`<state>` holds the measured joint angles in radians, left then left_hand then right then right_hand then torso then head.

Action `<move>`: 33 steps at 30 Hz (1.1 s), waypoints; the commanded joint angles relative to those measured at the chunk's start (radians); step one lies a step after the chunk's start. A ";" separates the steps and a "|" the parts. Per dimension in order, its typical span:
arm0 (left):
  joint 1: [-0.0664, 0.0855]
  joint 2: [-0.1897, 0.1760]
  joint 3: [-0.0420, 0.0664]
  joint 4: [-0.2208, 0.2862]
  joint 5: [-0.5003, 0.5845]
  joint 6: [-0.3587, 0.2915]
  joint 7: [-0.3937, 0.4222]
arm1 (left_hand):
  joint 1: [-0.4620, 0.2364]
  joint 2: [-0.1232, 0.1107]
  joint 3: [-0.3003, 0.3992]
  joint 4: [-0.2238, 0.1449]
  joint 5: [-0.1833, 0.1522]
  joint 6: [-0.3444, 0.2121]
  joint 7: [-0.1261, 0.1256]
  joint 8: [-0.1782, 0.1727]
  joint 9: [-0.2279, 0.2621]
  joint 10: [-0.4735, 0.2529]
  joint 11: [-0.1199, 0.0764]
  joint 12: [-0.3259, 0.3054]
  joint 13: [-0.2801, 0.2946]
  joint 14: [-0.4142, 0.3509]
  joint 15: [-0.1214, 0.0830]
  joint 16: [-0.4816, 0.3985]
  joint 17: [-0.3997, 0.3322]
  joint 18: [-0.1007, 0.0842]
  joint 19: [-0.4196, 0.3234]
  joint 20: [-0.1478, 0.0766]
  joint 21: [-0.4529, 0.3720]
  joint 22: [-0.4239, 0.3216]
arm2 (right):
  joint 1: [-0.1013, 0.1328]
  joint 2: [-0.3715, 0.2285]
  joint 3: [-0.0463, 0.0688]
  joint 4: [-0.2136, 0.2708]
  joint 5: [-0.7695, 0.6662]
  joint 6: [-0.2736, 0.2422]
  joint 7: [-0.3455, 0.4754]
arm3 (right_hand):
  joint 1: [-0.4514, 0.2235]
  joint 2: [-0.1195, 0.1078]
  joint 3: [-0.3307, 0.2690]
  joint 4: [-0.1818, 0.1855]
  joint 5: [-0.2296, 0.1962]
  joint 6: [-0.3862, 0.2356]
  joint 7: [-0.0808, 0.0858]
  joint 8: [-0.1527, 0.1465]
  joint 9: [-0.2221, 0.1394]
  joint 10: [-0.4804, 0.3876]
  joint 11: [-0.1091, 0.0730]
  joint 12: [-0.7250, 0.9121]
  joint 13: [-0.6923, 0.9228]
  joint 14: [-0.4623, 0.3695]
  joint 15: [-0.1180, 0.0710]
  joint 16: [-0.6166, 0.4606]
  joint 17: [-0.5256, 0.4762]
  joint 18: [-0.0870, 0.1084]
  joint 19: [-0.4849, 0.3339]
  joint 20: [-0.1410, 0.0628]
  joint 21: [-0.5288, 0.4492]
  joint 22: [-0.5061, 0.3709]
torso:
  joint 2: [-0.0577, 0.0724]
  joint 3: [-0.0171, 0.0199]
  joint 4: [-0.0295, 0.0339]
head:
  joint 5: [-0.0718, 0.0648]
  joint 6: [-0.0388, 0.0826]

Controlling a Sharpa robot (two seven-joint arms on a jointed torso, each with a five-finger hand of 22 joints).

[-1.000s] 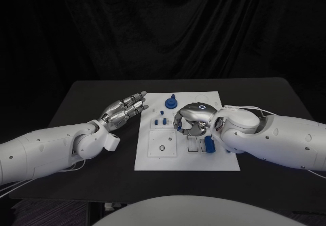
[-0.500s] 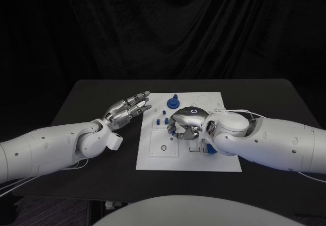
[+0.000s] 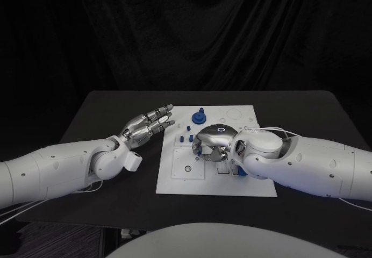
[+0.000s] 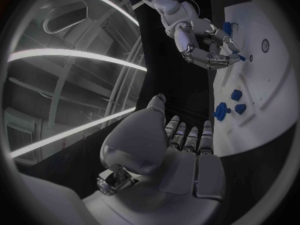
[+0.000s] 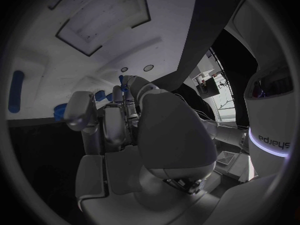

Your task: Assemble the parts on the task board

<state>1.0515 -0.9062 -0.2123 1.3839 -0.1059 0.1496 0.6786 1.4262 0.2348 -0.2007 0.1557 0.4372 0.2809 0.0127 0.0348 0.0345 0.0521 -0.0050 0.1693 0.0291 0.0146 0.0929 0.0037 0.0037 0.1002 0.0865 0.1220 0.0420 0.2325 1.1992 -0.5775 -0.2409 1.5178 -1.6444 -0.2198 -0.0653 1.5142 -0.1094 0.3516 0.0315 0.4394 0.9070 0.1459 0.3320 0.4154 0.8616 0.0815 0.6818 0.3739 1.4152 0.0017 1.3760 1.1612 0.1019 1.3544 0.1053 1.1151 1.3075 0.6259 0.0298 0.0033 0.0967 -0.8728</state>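
Black counter [image 3: 101, 113], matte, against a dark draped curtain [image 3: 194, 43]. White task board [image 3: 240, 185] flat at mid-counter, long axis running away from the robot, with rectangular recesses and round holes.

Blue parts: a knobbed piece [image 3: 199, 116] upright near the board's far edge; small pegs [image 3: 184, 138] upright just nearer; a further blue piece [image 3: 240, 171] beside the right wrist, partly hidden.

Right hand [image 3: 210, 144] over the board's centre, palm down, fingers curled in. In the left wrist view, a small blue part [image 4: 240, 57] pinched at the fingertips [image 4: 215, 61], close above the board; orientation of that part too small to tell.

Left hand [image 3: 145, 124] above the counter just beside the board's left edge, holding nothing, fingers straight and slightly apart, pointing toward the far right.

Legible writing: "sharpa", reversed, on a white housing [image 5: 272, 144] in the right wrist view.
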 commanded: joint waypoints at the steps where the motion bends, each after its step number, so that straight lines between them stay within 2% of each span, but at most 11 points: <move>1: -0.002 0.003 0.001 0.000 0.007 0.014 0.090 | 0.004 0.009 0.001 -0.004 0.004 -0.007 0.003 0.000 0.000 -0.003 0.006 -0.003 -0.001 -0.004 -0.001 0.000 0.000 0.004 -0.002 0.003 0.002 -0.001 | -0.006 0.003 0.001 -0.003 -0.026 0.019 -0.020 | 0.006 0.002 0.003 -0.003 -0.003 -0.007 0.001 -0.004 0.001 0.011 -0.004 0.003 0.000 0.003 -0.001 0.002 -0.001 -0.003 0.003 -0.001 0.000 0.133 | -0.001 0.0007 -0.0005 | 0.000 0.000; 6: -0.005 0.004 0.001 -0.002 0.007 0.016 0.088 | 0.005 0.010 0.002 -0.005 0.004 -0.007 0.003 0.000 0.000 -0.003 0.006 -0.003 -0.001 -0.004 -0.002 0.000 0.000 0.004 -0.003 0.003 0.001 -0.001 | -0.017 0.006 0.001 -0.007 -0.027 0.014 -0.017 | 0.005 0.002 0.003 -0.003 -0.006 -0.007 0.001 -0.004 0.001 0.011 -0.004 0.002 0.000 0.003 0.000 0.003 -0.001 -0.003 0.003 -0.001 0.001 0.133 | -0.001 0.0012 0.0004 | 0.000 0.000; 17: -0.009 0.006 0.001 -0.005 0.007 0.019 0.086 | 0.005 0.011 0.004 -0.006 0.005 -0.007 0.003 -0.001 0.000 -0.003 0.006 -0.004 -0.001 -0.004 -0.002 0.000 0.000 0.004 -0.003 0.003 0.001 -0.002 | -0.025 0.006 0.001 -0.009 -0.028 0.008 -0.013 | 0.005 0.002 0.004 -0.003 -0.007 -0.007 0.001 -0.004 0.001 0.012 -0.004 0.002 0.000 0.004 0.000 0.003 0.000 -0.004 0.004 -0.001 0.002 0.133 | -0.002 -0.0001 -0.0004 | 0.005 0.000; 33: -0.016 0.014 0.001 -0.015 0.007 0.026 0.080 | 0.005 0.012 0.006 -0.008 0.005 -0.010 0.004 -0.001 0.000 -0.004 0.005 -0.005 -0.002 -0.004 -0.002 0.000 0.000 0.004 -0.003 0.003 0.001 -0.002 | -0.031 0.020 0.001 -0.032 -0.028 0.011 -0.011 | 0.004 0.003 0.003 -0.002 -0.009 -0.006 0.001 -0.004 0.001 0.013 -0.004 0.002 0.000 0.003 0.000 0.002 -0.002 -0.004 0.004 -0.001 0.002 0.133 | 0.000 -0.0006 0.0007 | 0.002 0.000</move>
<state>1.0379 -0.8949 -0.2121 1.3676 -0.1058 0.1604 0.6787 1.4301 0.2387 -0.1980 0.1531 0.4372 0.2773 0.0162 0.0348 0.0343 0.0521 -0.0050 0.1693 0.0282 0.0146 0.0928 0.0037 0.0038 0.1003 0.0864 0.1220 0.0420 0.2319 1.1715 -0.5587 -0.2407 1.4876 -1.6628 -0.2128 -0.0664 1.5124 -0.1118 0.3515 0.0316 0.4358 0.9070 0.1459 0.3320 0.4152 0.8665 0.0764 0.6816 0.3723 1.4152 0.0017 1.3760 1.1609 0.1019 1.3544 0.1054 1.1151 1.3074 0.6255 0.0293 0.0034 0.0980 -0.8728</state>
